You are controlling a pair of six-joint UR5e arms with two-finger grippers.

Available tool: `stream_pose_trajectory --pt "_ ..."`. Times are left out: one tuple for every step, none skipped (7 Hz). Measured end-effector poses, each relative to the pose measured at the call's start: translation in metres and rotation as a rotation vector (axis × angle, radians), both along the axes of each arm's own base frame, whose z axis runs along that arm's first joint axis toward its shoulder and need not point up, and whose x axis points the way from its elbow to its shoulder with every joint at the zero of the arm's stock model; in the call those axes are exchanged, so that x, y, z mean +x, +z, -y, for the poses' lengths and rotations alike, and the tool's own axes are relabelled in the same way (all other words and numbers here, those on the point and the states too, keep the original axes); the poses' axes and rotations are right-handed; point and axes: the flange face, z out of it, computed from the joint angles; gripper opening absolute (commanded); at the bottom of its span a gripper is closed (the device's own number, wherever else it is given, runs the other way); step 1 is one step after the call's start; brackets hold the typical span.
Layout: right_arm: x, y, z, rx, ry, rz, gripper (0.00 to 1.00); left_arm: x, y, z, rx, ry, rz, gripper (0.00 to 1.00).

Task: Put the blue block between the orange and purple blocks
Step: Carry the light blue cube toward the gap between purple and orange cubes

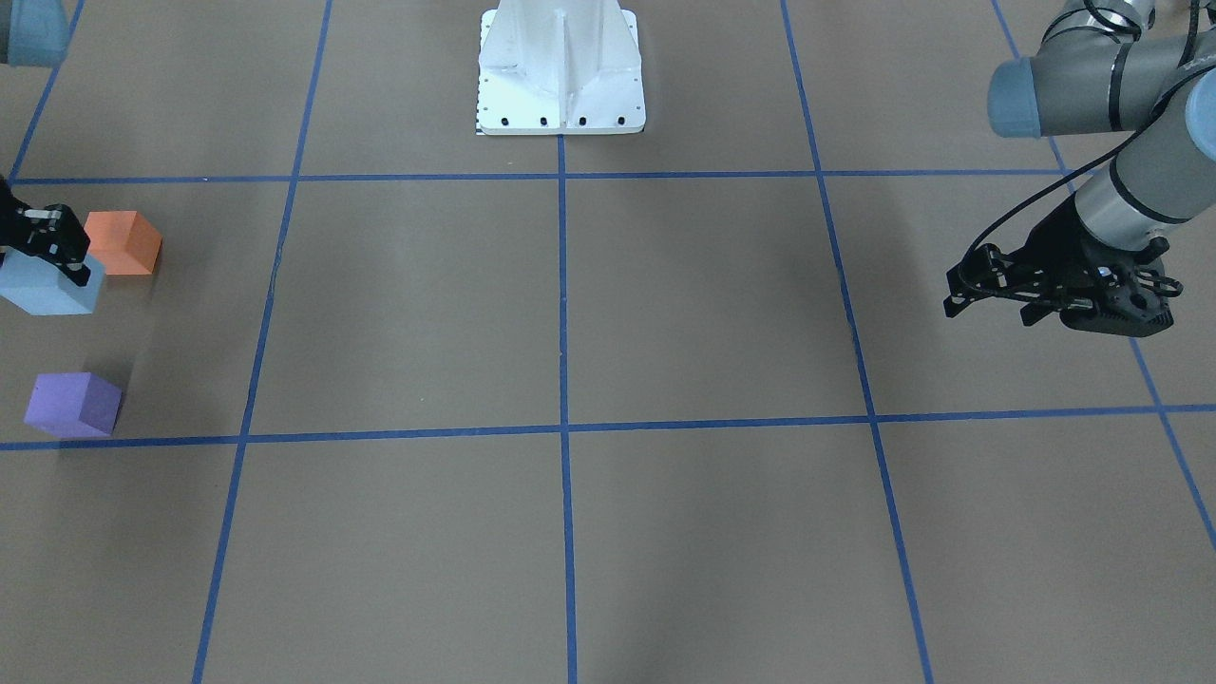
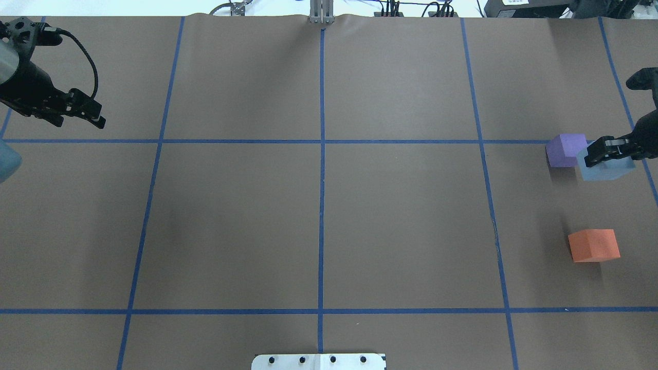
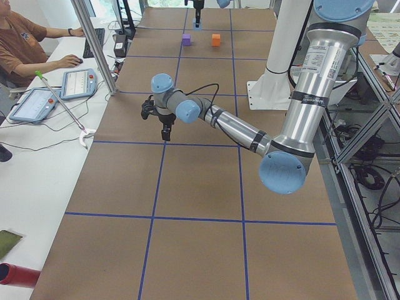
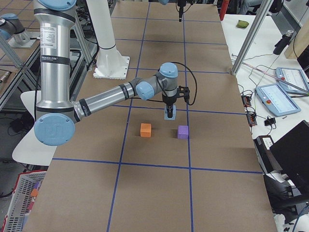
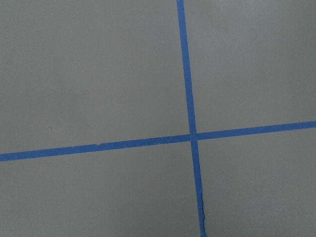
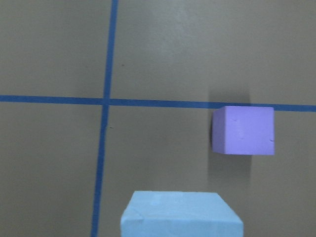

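Observation:
My right gripper is shut on the light blue block and holds it high above the table. It also shows in the front view and the right wrist view. The purple block sits on the table close beside the held block, seen also in the right wrist view. The orange block sits nearer the robot, with a gap between it and the purple one. My left gripper hangs open and empty over the far left of the table.
The white robot base stands at the table's middle near edge. Blue tape lines divide the brown table into squares. In the exterior left view, an operator sits at a side desk with tablets.

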Motion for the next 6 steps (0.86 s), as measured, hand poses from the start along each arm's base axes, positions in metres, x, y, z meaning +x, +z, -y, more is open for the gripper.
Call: stream_pose_trajectory --pt "0.004 0.023 0.002 -0.024 -0.007 -0.009 0.0 0.001 0.001 0.0 -0.002 0.001 0.001 1.0" --pt "0.001 0.042 0.005 -0.045 -0.013 -0.018 0.0 0.001 0.003 0.001 -0.004 0.002 0.003 1.0" --pt "-0.005 0.057 0.006 -0.052 -0.023 -0.022 0.0 0.002 0.004 0.001 -0.006 0.004 0.004 1.0" --pt "-0.015 0.068 0.005 -0.054 -0.043 -0.024 0.0 0.002 0.005 0.002 -0.006 0.004 0.007 1.0" --pt "-0.029 0.074 0.002 -0.054 -0.07 -0.029 0.0 0.002 0.007 0.002 -0.004 -0.001 0.015 1.0" --pt "-0.043 0.076 -0.001 -0.054 -0.096 -0.031 0.0 0.002 0.009 0.003 0.0 -0.007 0.027 1.0"
